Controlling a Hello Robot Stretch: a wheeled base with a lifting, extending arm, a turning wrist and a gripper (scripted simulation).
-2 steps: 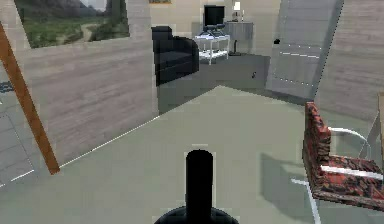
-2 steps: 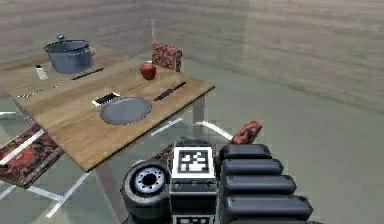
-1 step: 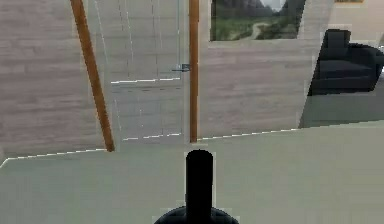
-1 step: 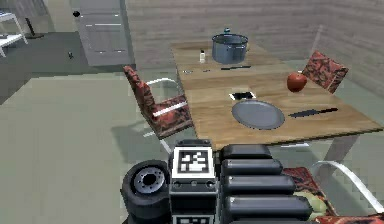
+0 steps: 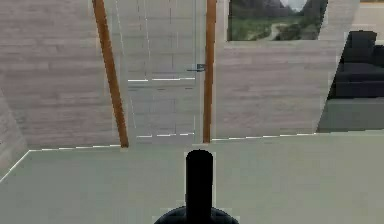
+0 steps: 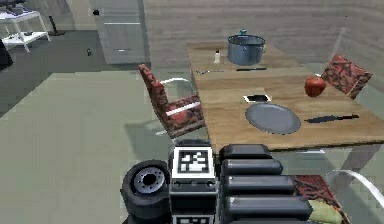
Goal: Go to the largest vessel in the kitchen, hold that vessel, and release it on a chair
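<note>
Ahead stands a door [image 5: 160,70]; sideways, a pot [image 6: 245,47] on a table [image 6: 290,80].

No legible txt, nos. or brand marks in either view. Closest thing: a white square marker [image 6: 195,163] w/ black blocks, lower centre of the arm side view, on the robot's dark arm [image 6: 250,185]. It's a coded pattern, not letters or digits. A small flat dark item w/ pale edge [image 6: 256,98] lies on the table [image 6: 290,85], right of centre in that view. It's possibly printed, but too small to tell. The wall picture [image 5: 277,18], upper right of the forward view, shows scenery; nothing on it reads as wording.
</note>
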